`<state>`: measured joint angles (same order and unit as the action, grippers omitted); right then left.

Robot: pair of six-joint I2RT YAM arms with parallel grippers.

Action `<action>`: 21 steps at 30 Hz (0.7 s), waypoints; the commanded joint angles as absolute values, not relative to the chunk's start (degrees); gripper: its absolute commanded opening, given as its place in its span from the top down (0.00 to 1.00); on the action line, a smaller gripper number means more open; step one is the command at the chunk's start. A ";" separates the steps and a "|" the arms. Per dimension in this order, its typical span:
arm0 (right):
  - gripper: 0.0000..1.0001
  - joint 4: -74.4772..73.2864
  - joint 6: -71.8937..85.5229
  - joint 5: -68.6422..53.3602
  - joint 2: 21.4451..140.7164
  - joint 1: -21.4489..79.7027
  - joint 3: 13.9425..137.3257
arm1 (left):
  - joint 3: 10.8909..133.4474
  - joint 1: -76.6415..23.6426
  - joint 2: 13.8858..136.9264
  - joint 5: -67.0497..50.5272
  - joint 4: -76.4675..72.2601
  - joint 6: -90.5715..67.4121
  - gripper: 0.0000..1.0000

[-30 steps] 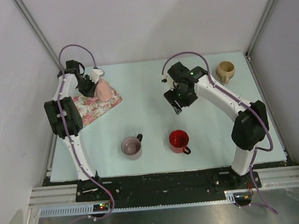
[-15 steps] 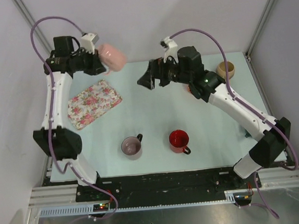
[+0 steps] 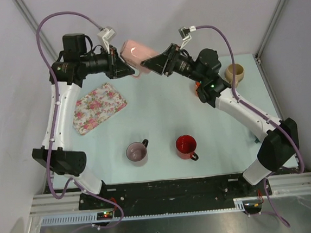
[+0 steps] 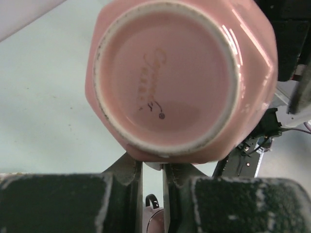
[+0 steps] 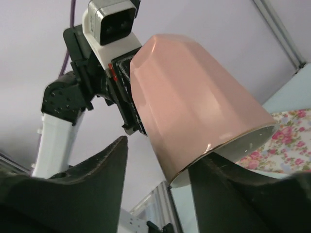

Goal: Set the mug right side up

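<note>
Hanging in mid-air over the far side of the bench point(image 3: 160, 110), left of centre, the mug point(image 3: 135, 51) lies tilted on its side with its mouth toward the right arm. It is lifted but not yet upright, so turning it mouth-up and setting it down remain. The left fingers point(image 4: 73, 204) are pinched almost shut on what looks like its handle. The right fingers point(image 5: 82, 189) stand spread on either side of the rim; I cannot tell if they touch it. A gold cursive mark on the mug's base is too flowing to read.
</note>
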<state>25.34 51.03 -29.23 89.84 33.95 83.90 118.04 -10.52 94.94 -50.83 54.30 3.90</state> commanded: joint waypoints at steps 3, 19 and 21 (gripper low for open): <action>0.90 30.05 51.65 -28.00 89.24 32.96 85.33 | 112.30 -12.79 92.02 -52.99 51.84 5.23 1.00; 1.00 -45.10 6.14 5.31 86.50 16.79 109.37 | 99.92 -4.91 87.03 -24.95 52.43 17.20 0.00; 1.00 -47.99 3.20 3.86 86.58 16.15 111.54 | 98.19 -3.67 86.71 -22.94 52.46 18.54 0.00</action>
